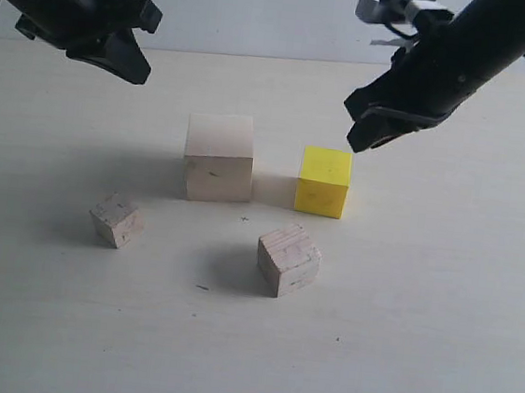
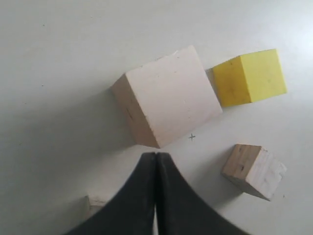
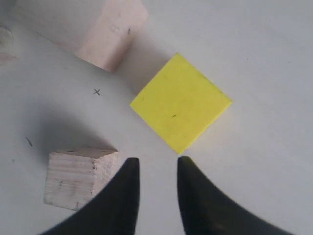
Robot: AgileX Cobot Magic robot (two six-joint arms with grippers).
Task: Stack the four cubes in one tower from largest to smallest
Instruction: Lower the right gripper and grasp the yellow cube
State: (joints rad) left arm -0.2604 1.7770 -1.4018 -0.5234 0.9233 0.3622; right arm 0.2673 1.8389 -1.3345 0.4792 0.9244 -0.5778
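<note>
All four cubes stand apart on the table, none stacked. The large pale wooden cube sits mid-table, with the bright yellow cube just to its right. A grainy mid-sized wooden cube lies nearer the front, and the small pale cube at the front left. My right gripper hovers above the yellow cube, open and empty. High at the back left, my left gripper is shut on nothing.
A pale table carries only the cubes. Small pen marks dot its surface between them. The table's back edge meets a light wall.
</note>
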